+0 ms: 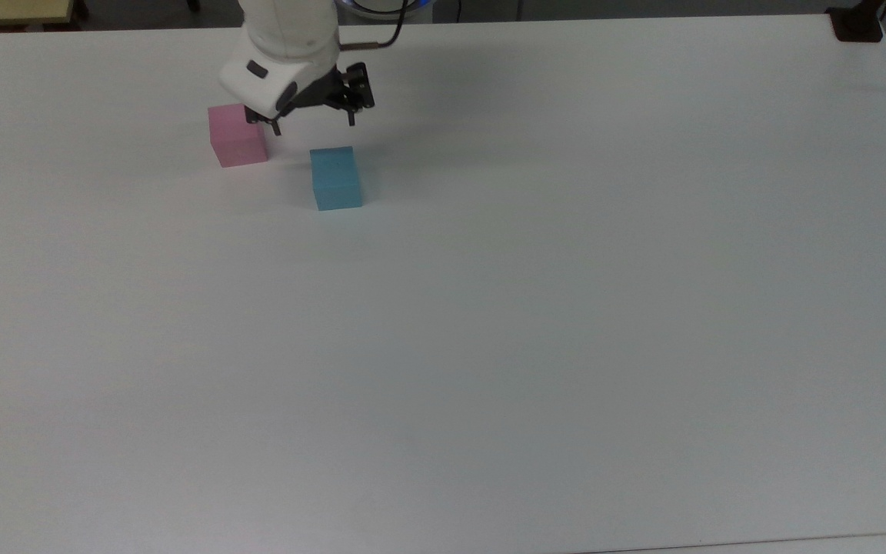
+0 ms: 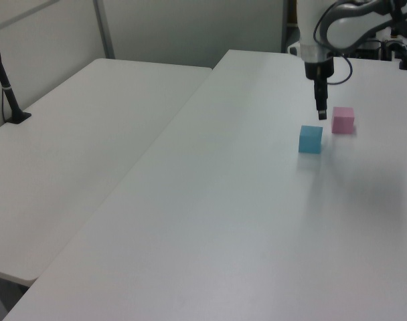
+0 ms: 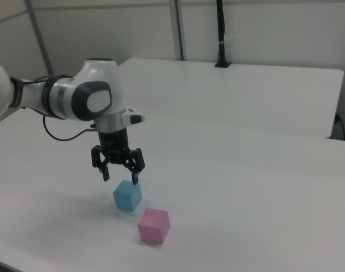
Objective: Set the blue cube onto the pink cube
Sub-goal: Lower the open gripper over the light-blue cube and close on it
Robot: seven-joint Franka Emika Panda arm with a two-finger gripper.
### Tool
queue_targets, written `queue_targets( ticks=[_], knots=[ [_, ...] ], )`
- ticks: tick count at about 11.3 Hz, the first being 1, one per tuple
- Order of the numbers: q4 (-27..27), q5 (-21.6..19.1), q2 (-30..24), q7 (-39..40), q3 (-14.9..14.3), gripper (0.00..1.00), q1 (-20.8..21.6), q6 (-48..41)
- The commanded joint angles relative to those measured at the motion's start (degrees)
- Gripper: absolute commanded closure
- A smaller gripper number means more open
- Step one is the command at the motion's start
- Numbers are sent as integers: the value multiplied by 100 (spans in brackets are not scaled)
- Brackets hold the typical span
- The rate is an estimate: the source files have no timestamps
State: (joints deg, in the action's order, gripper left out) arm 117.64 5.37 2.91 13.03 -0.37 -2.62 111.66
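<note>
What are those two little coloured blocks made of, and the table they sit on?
The blue cube and the pink cube look matte with no shine or grain and slightly soft edges, so possibly foam or painted wood; the look leaves it open. The table is smooth white with a faint sheen, probably laminate or plastic.
</note>
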Motion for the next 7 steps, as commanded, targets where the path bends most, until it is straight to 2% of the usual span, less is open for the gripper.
queue_targets(
  ticks=[1, 3, 6, 7],
  knots=[
    [154, 43, 157, -397, -15, 0, 77, 400],
    [136, 43, 367, -581, -15, 0, 86, 549],
    [136, 78, 631, -925, 134, 0, 104, 823],
    [136, 78, 693, -951, 134, 3, 104, 875]
  ],
)
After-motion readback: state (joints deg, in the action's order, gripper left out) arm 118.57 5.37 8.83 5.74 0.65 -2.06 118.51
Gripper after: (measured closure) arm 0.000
